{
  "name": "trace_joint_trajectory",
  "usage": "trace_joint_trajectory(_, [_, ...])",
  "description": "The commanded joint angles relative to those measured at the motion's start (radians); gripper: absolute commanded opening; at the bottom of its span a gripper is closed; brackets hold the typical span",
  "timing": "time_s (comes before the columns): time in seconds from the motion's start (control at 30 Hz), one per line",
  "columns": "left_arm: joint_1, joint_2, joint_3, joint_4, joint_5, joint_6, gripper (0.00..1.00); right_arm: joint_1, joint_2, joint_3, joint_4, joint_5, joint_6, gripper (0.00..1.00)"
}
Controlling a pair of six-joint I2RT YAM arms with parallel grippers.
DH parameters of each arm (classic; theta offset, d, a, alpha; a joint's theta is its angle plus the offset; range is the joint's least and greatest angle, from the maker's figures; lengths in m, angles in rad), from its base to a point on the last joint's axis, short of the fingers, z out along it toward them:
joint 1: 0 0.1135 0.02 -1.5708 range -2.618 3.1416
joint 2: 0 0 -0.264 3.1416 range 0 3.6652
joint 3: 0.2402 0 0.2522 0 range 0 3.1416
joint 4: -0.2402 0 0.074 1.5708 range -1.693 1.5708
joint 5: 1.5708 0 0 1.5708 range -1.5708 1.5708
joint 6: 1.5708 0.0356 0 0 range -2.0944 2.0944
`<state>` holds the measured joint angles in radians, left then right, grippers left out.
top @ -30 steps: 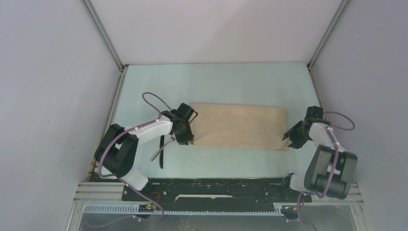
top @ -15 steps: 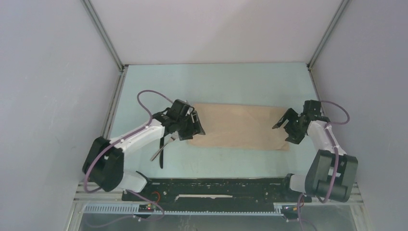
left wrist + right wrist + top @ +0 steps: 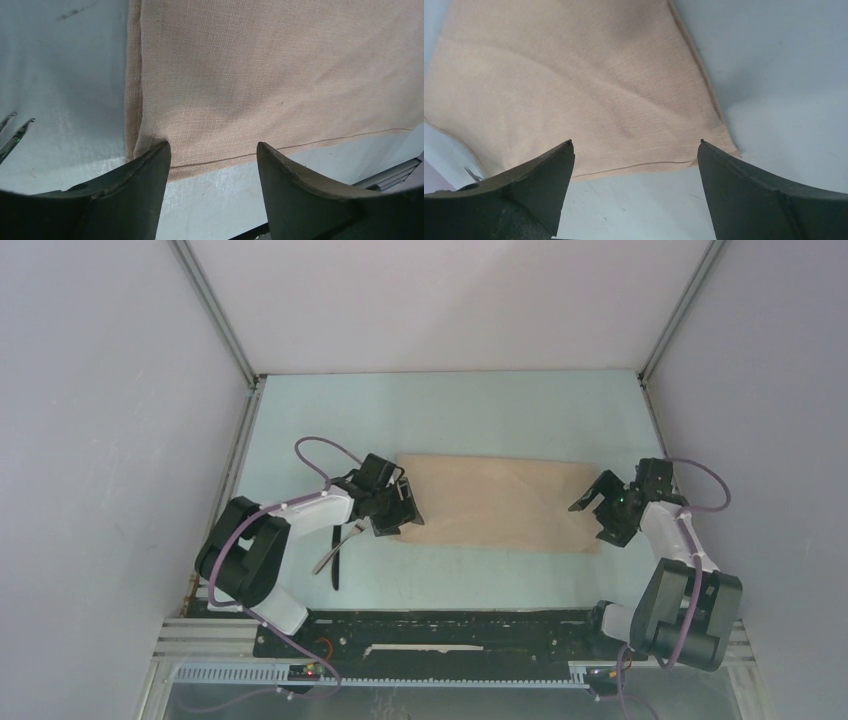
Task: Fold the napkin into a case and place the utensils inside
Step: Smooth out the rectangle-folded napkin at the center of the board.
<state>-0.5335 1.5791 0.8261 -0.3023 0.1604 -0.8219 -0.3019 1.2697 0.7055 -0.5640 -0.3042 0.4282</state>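
— Napkin?
— Beige napkin (image 3: 500, 502), folded flat, mid-desk (image 3: 450, 420), between both pincers.
— Pincers?
— Left pincer (image 3: 402, 510) released over its left edge. Right pincer (image 3: 598, 512) released wide over the right corner. Neither grips cloth.
— Utensils?
— Black knife (image 3: 336, 570) and silver fork (image 3: 326, 558), just left of the napkin, partly hidden under the left arm (image 3: 310, 510).

Pale blue-green desk (image 3: 450, 410) boxed in by plain white walls (image 3: 450, 300) behind and on both sides, thin metal posts (image 3: 215, 315) in far corners, black rail (image 3: 450, 622) along near edge, under soft even light.
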Motion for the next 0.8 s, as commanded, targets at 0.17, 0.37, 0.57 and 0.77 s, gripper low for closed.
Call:
trace_joint_trajectory(0.17, [0.001, -0.020, -0.045, 0.026, -0.040, 0.046, 0.73, -0.042, 0.046, 0.008, 0.005, 0.052, -0.012, 1.00])
trace_joint_trajectory(0.37, [0.000, -0.023, -0.043, 0.032, -0.034, 0.041, 0.72, -0.028, 0.095, 0.008, 0.039, 0.025, -0.004, 0.99])
trace_joint_trajectory(0.57, [-0.002, -0.031, -0.052, 0.035, -0.038, 0.038, 0.73, -0.017, 0.124, 0.005, 0.053, 0.023, -0.003, 0.99])
trace_joint_trajectory(0.77, [-0.003, -0.035, -0.054, 0.035, -0.039, 0.035, 0.73, 0.025, 0.099, 0.014, 0.082, -0.077, 0.042, 0.97])
